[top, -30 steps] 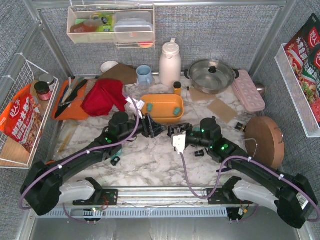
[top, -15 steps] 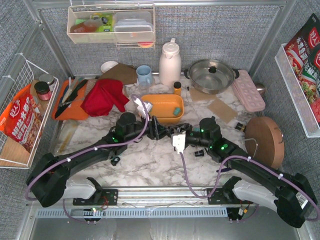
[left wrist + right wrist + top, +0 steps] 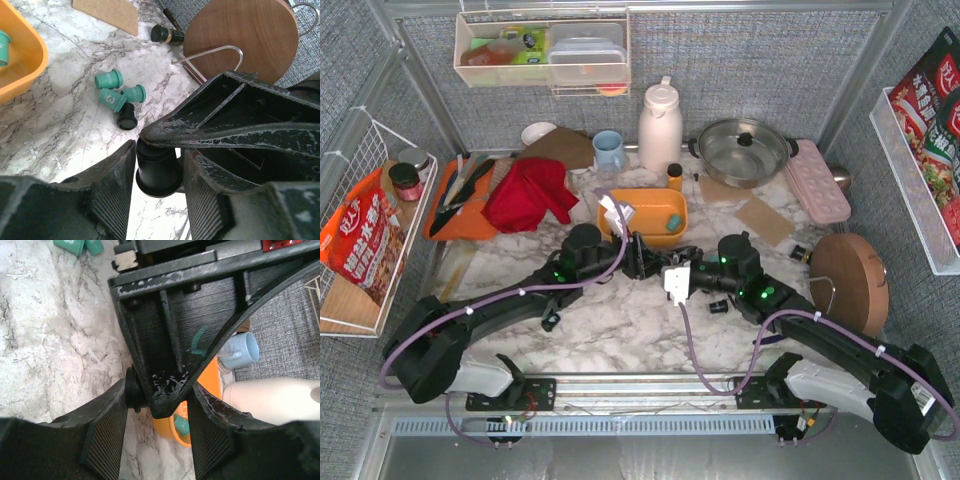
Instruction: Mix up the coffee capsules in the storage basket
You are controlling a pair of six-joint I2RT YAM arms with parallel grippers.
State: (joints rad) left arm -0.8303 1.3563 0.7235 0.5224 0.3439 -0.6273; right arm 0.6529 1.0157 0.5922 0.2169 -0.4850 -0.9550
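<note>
Two black arms [image 3: 490,310] meet over a white, grey-veined marble bench [image 3: 620,335], boxed in by grey woven walls [image 3: 740,60]. Just behind their tips sits the shallow orange plastic storage basket [image 3: 645,208], one teal coffee capsule [image 3: 672,222] showing inside; three more teal capsules [image 3: 112,99] and a black one [image 3: 127,119] lie loose on the marble outside it, near a round wooden board [image 3: 848,283]. A crumpled red cloth [image 3: 528,193], white jug [image 3: 660,125] and steel pot [image 3: 743,150] crowd the back. The left end effector [image 3: 159,160] straddles another black capsule [image 3: 157,172]; the right end effector [image 3: 159,385] crosses it, blocking the view, so although the capsule is held up between them, I cannot tell which has clamped it, or whether both have.
</note>
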